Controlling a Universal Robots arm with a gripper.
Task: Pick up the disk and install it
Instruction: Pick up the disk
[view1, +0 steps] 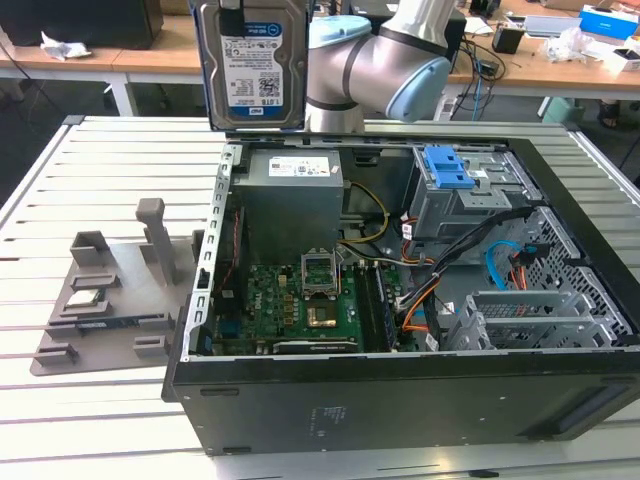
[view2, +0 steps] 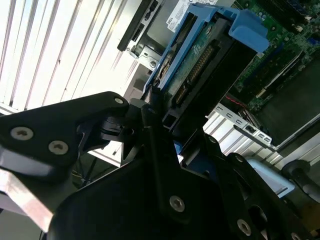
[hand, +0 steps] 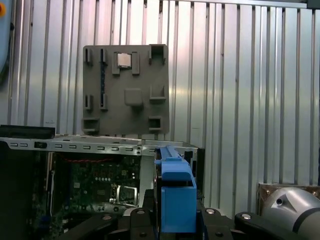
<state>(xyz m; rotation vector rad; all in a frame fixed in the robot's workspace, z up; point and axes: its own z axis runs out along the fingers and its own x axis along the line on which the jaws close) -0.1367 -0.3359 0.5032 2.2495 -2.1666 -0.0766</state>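
The disk (view1: 251, 65), a silver hard drive with a white-and-blue label and a blue carrier frame, hangs upright in the air above the back corner of the open computer case (view1: 400, 395), on the exterior view's left. My gripper (view1: 232, 6) is shut on its top edge, right at the picture's upper border. In the second wrist view the black fingers (view2: 150, 120) clamp the disk (view2: 200, 55) by its end, connector side showing. In the first wrist view the blue carrier (hand: 175, 187) stands edge-on between the gripper's black links (hand: 172, 220).
Inside the case are a grey power-supply box (view1: 295, 195), a motherboard (view1: 300, 300), loose cables and a metal drive cage with a blue latch (view1: 455, 175). A grey fixture plate (view1: 110, 300) with posts lies on the slatted table (view1: 100, 150) beside the case.
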